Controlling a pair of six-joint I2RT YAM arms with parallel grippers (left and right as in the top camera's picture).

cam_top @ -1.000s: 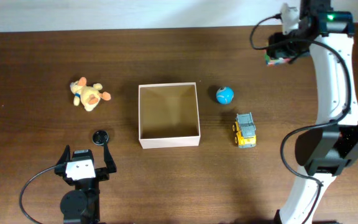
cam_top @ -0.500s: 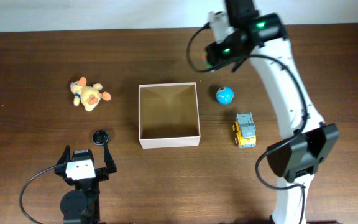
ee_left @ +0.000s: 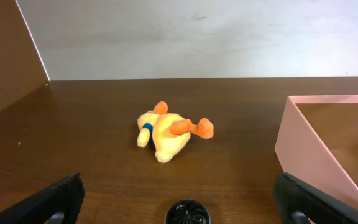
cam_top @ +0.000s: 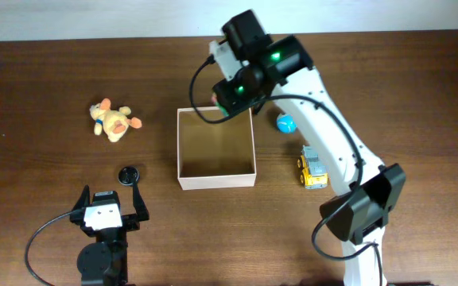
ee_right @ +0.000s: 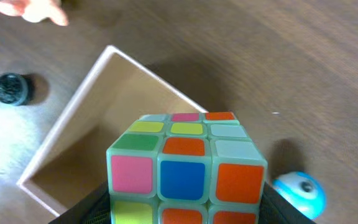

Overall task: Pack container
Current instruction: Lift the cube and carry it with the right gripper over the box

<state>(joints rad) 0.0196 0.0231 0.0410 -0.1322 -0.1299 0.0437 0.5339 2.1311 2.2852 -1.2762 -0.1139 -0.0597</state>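
Note:
The container (cam_top: 215,180) is a square shallow box with white walls and a tan inside, standing at the table's middle with nothing in it. My right gripper (cam_top: 223,105) hangs over its back edge, shut on a colourful puzzle cube (ee_right: 185,165). In the right wrist view the box rim (ee_right: 73,118) lies above and left of the cube. My left gripper (cam_top: 111,200) rests near the front left, open, with nothing between its fingers (ee_left: 61,199).
A yellow plush duck (cam_top: 112,121) lies left of the box. A black round disc (cam_top: 128,173) sits just ahead of the left gripper. To the right of the box are a blue ball (cam_top: 285,122) and a yellow toy truck (cam_top: 312,167).
The right arm has swung left from the back right corner to above the container's back edge, carrying the cube. The left arm has not moved.

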